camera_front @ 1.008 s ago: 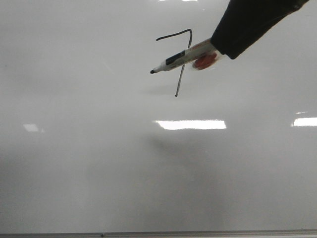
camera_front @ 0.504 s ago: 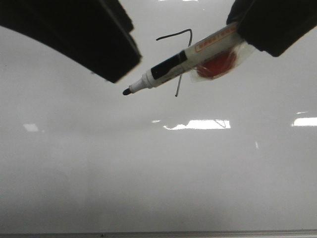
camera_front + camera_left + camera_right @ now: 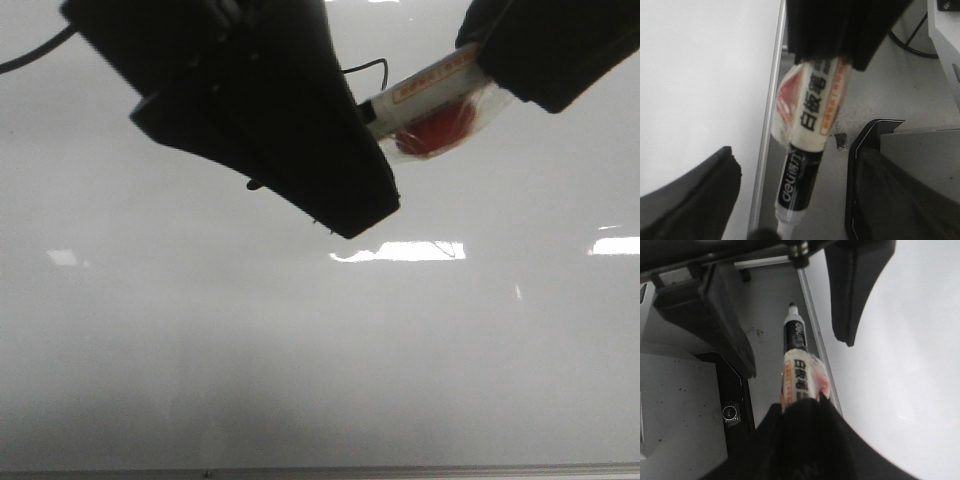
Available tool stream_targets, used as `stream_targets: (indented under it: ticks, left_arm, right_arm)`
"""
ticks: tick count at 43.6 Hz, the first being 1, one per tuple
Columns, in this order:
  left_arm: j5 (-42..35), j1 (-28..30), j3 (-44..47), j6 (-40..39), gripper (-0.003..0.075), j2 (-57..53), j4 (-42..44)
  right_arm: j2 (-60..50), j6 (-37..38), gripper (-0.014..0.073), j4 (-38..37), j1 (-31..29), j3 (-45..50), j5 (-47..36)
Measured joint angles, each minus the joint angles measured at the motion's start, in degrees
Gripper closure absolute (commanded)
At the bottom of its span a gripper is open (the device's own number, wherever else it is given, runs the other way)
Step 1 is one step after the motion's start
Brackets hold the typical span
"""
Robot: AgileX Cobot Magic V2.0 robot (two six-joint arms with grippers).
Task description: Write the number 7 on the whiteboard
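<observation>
Presently:
Right gripper [image 3: 802, 405]: reaching from far right, pinching the marker [image 3: 430, 88].
Left gripper [image 3: 790, 200]: fingers spread, flanking marker, covering number 7 [image 3: 368, 66] on whiteboard [image 3: 300, 350].

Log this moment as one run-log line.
right tool: shut on marker | left tool: open around marker tip | number 7: mostly hidden | whiteboard

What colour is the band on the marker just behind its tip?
Black with white lettering; the marker shows it best in the left wrist view.
</observation>
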Motion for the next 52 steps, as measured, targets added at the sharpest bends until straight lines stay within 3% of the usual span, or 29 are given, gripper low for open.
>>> stream_targets:
  ticks: [8, 15, 19, 27, 29, 31, 41, 45, 52]
  left_arm:
    - [0.0, 0.0, -0.05, 0.08, 0.0579, 0.34, 0.35]
    - [0.21, 0.0, -0.05, 0.62, 0.0689, 0.34, 0.88]
    - [0.61, -0.23, -0.05, 1.35, 0.0717, 0.34, 1.23]
    - [0.95, -0.23, -0.05, 0.48, 0.0723, 0.34, 1.91]
    - [0.95, -0.23, -0.05, -1.46, 0.0723, 0.34, 3.88]
    - [1.17, -0.23, -0.05, -4.68, 0.0723, 0.23, 7.09]
    - [6.37, 2.77, -0.05, -28.02, 0.0723, -4.05, 27.27]
    - [9.38, 7.28, -0.05, -36.81, 0.0723, -6.73, 32.77]
    - [12.47, 18.33, 0.33, -45.4, 0.0723, -10.73, 35.71]
  right_arm:
    - [0.0, 0.0, 0.066, 0.0, 0.0, 0.0, 0.0]
    - [0.0, -0.22, 0.0644, 0.0, 0.0, 0.0, 0.0]
    - [0.0, -0.32, 0.0535, -0.13, 0.0, 0.0, 0.0]
    - [0.0, -0.18, 0.0138, -0.16, 0.0, 0.0, 0.35]
    - [-0.12, -0.06, 0.0054, -0.38, -0.23, 0.0, 0.89]
    - [-0.48, 0.6, 0.0022, -0.66, -0.92, 0.0, 1.4]
    - [-5.18, 10.47, 0.0021, -4.27, -9.86, -1.18, 3.09]
    - [-7.05, 13.96, 0.0021, -4.96, -14.24, -1.18, 3.81]
    - [-8.4, 17.01, 0.0021, -5.18, -19.59, -1.18, 4.95]
